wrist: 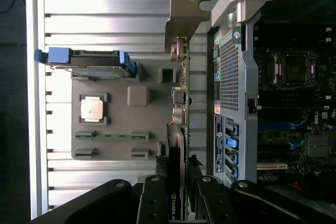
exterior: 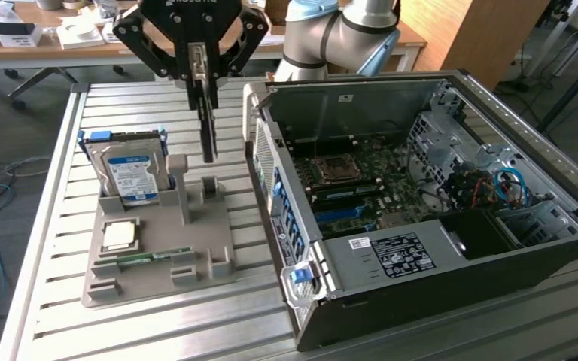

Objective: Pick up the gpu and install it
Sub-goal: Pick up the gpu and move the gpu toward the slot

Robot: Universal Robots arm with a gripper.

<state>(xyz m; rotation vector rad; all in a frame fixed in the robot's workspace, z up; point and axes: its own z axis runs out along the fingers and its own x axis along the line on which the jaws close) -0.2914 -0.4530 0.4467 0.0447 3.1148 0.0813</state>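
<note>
My gripper [exterior: 201,74] is shut on the gpu [exterior: 208,124], a thin dark card that hangs edge-on and upright below the fingers. Its lower end sits a little above the slotted posts of the grey holder [exterior: 159,267], just beside the open computer case [exterior: 420,203] on the exterior view's left. In the wrist view the gpu [wrist: 177,145] runs away from my gripper [wrist: 178,205], and its pale metal end piece [wrist: 185,17] is at the far end, over the slatted table between the holder [wrist: 137,124] and the case [wrist: 236,66].
The holder also carries a blue-labelled hard drive [exterior: 129,177], a processor chip [exterior: 118,235] and a slim green memory stick [exterior: 153,258]. The case lies on its side with the motherboard [exterior: 369,173] exposed. The slatted metal table [exterior: 118,331] has desks behind it.
</note>
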